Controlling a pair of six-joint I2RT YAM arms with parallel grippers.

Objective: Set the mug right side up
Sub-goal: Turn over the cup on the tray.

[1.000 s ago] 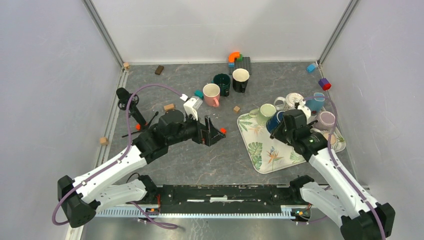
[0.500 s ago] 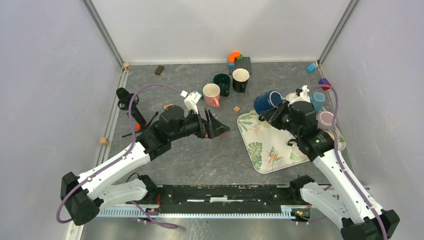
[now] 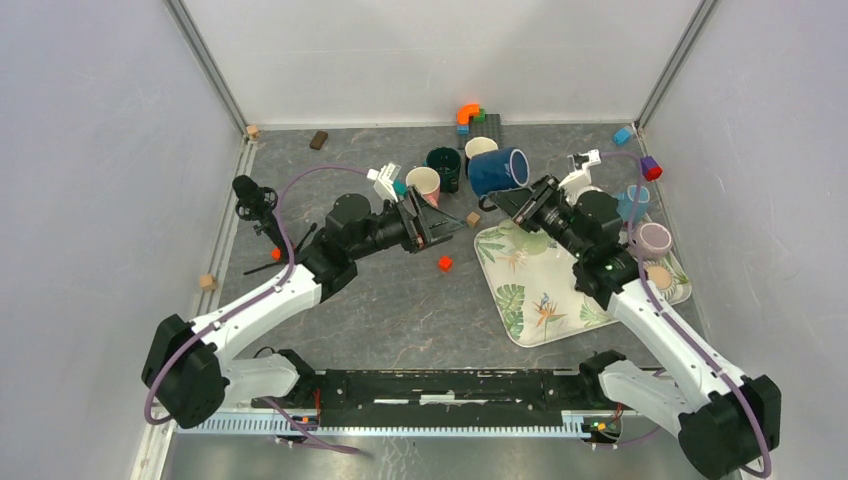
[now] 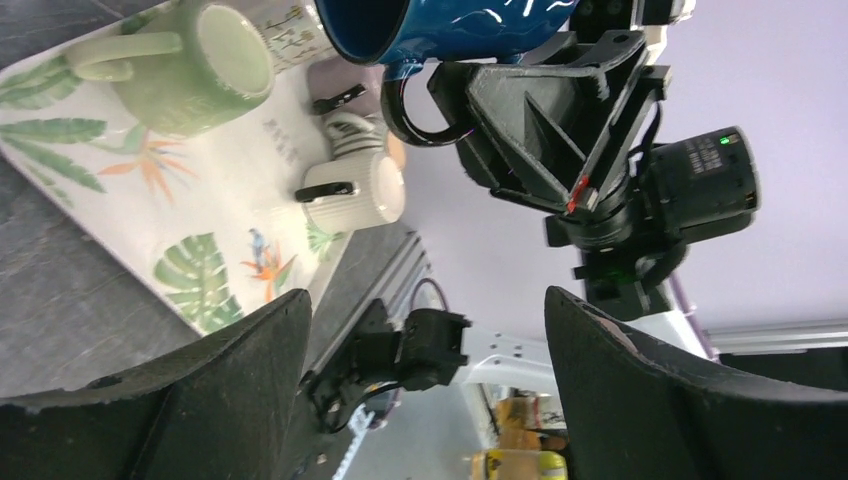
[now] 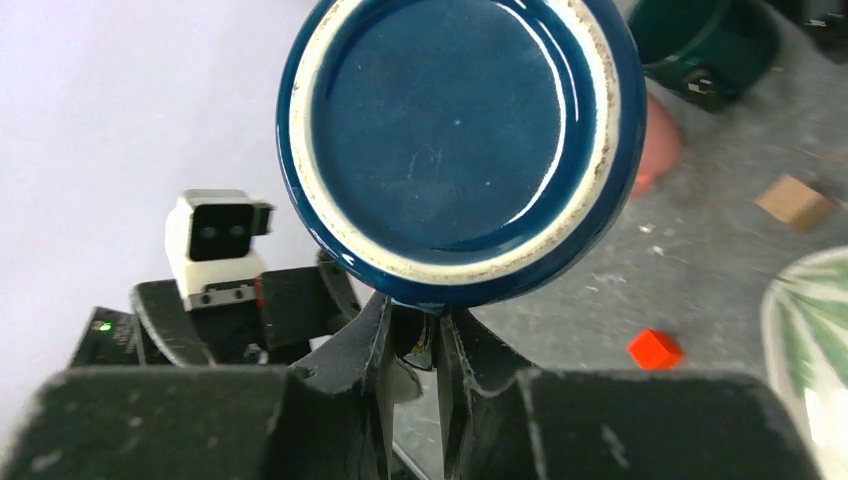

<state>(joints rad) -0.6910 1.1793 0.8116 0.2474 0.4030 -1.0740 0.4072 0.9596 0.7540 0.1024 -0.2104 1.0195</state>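
You have the mug (image 3: 498, 170) up in the air, on its side, near the back-left corner of the tray (image 3: 530, 300), its handle between the fingers of the right gripper (image 5: 412, 338). The left gripper (image 3: 432, 215) sits to its left, apart from it. Three cups (image 3: 443, 168) stand on the table (image 3: 380, 310) behind them; a cube (image 3: 444, 263) lies left of the tray, just in front of the left gripper
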